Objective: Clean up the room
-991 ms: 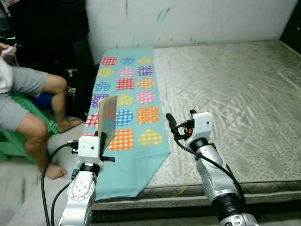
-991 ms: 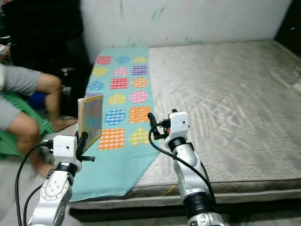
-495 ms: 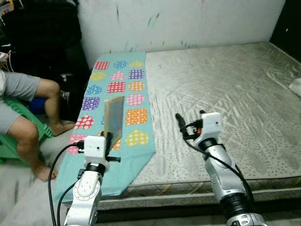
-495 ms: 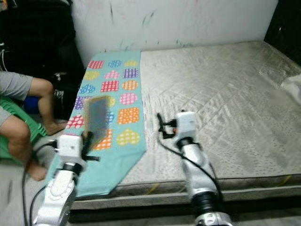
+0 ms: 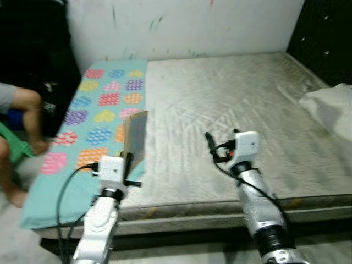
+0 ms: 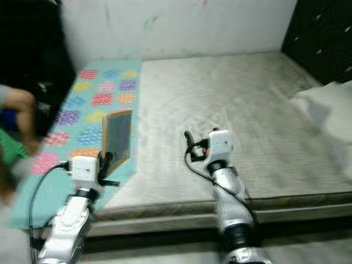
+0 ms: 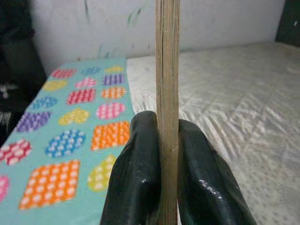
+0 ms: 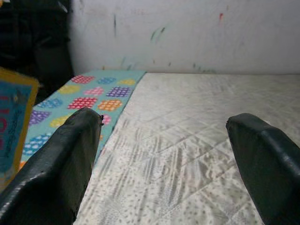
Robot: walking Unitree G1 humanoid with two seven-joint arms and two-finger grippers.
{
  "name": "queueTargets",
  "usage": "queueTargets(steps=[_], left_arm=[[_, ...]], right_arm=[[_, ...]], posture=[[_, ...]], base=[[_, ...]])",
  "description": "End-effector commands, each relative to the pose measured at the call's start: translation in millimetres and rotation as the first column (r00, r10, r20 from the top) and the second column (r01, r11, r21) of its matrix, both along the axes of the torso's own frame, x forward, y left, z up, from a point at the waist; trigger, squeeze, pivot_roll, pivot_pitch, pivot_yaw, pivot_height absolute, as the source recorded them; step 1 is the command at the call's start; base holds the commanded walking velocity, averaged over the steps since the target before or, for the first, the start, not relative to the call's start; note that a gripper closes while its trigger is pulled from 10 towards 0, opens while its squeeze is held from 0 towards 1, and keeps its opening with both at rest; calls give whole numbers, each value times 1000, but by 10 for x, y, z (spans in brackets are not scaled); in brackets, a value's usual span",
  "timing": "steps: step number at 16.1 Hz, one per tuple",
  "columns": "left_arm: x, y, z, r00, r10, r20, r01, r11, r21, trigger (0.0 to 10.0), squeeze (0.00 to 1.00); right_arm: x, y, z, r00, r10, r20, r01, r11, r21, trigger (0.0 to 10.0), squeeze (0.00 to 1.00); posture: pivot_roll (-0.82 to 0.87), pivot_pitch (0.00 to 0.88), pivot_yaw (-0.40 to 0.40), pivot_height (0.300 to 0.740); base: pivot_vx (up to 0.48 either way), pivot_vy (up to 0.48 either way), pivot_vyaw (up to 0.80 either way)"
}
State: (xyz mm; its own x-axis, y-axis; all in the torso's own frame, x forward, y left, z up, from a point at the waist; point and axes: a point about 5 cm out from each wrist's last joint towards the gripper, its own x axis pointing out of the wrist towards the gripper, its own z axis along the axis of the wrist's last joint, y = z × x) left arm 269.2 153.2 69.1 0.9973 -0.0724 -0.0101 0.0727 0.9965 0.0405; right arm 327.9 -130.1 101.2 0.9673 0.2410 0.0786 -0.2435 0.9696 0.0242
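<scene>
My left gripper (image 5: 130,159) is shut on a thin flat board book (image 5: 135,134), held upright on edge over the near left part of the bed; the left wrist view shows its edge (image 7: 167,93) clamped between both fingers (image 7: 136,173). My right gripper (image 5: 208,138) is raised over the mattress (image 5: 231,104) near its front edge, and its fingers (image 8: 61,159) stand wide open with nothing between them. A teal cloth (image 5: 93,110) printed with coloured hearts and squares lies along the mattress's left side.
A person's bare legs (image 5: 22,110) are at the far left beside the bed. A white pillow or bundle (image 5: 330,107) lies at the right edge of the mattress. A dark headboard (image 5: 324,38) stands at the back right, a white wall (image 5: 181,25) behind.
The camera has swung to the right: the person and cloth have slid left, and the white bundle and dark headboard have come into view. Both grippers have moved with the camera.
</scene>
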Motion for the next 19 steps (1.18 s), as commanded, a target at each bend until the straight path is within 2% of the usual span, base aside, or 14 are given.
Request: queueTargets(steps=[1,6,11,19], left_arm=[[39,66,123,997,18,72,-19,1000,5,10000,0],[18,12,142,996,-46,80,50,998,-49,10000,0],[17,4,151,995,-60,85,65,996,-60,10000,0],[-5,-60,148,990,-111,89,120,988,-98,10000,0]], right_arm=[[8,48,27,1000,12,11,-12,1000,2,10000,0],[11,36,29,1000,11,13,-11,1000,1,10000,0],[14,39,32,1000,10,14,-10,1000,4,10000,0],[-2,45,31,1000,6,19,-6,1000,5,10000,0]], posture=[[-43,0,73,740],[-47,0,72,740],[-47,0,74,740],[-52,0,80,740]], base=[[0,0,0],[0,0,0],[0,0,0],[325,0,0]])
